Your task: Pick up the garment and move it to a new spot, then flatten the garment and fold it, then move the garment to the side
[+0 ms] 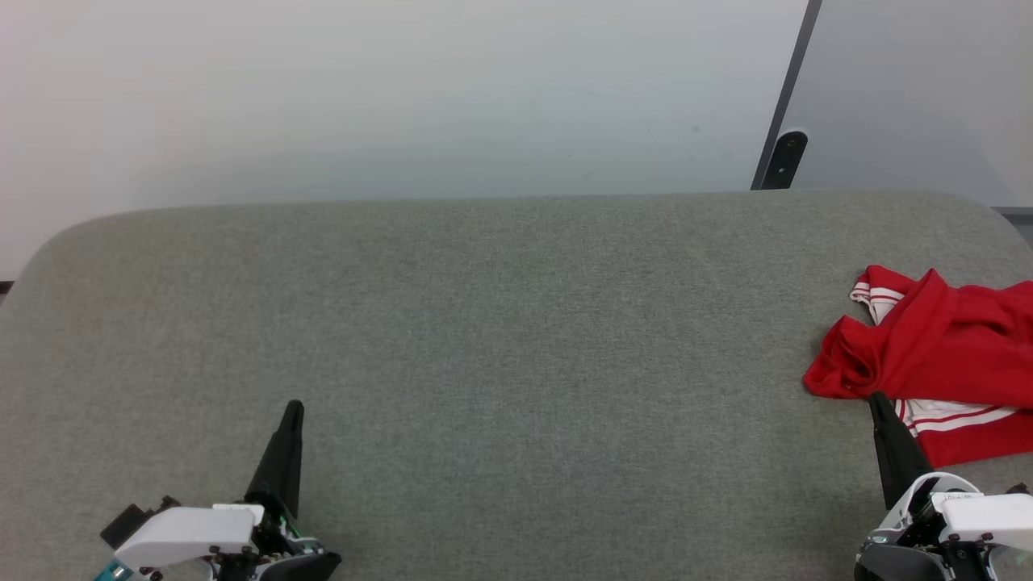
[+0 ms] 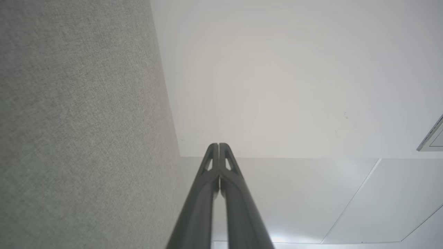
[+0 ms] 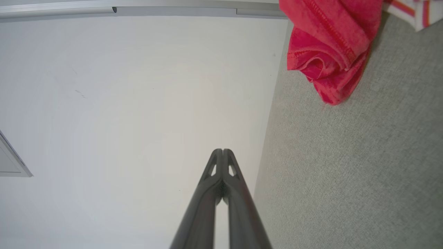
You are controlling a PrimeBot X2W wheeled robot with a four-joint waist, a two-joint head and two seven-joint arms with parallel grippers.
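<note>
1. At 7 o'clock of the head view, the left gripper [image 1: 294, 406] points toward 12 with its two dark fingers pressed together, clenched on nothing; its wrist view shows the tips [image 2: 218, 145] meeting with no gap.
2. At 5 o'clock of the head view, the right gripper [image 1: 876, 398] is likewise clenched and holds nothing. Its wrist view shows the tips [image 3: 222, 150] closed against each other.
3. Small dark print sits on the right gripper's white casing [image 1: 968, 508], too small to read. No other writing or brand can be made out.
4. Just past the right gripper's tip, toward 1 o'clock from it, lies the garment [image 1: 936, 347], a crumpled red top with white and red striped bands. It rests at 3 to 4 o'clock of the head view, partly cut off by the edge.
5. Seen from the right wrist, the garment [image 3: 328, 45] lies at 1 o'clock of the tips and apart from them.
6. Both grippers and the garment are over a grey cloth-covered table [image 1: 516, 323], bare between the two grippers.
7. Beyond the table, at 12 o'clock, stands a white wall [image 1: 403, 97]; at 1 o'clock a dark strip [image 1: 795, 73] runs down it to a black bracket [image 1: 787, 159].
8. Count: two grippers, one garment, one table, one bracket.
</note>
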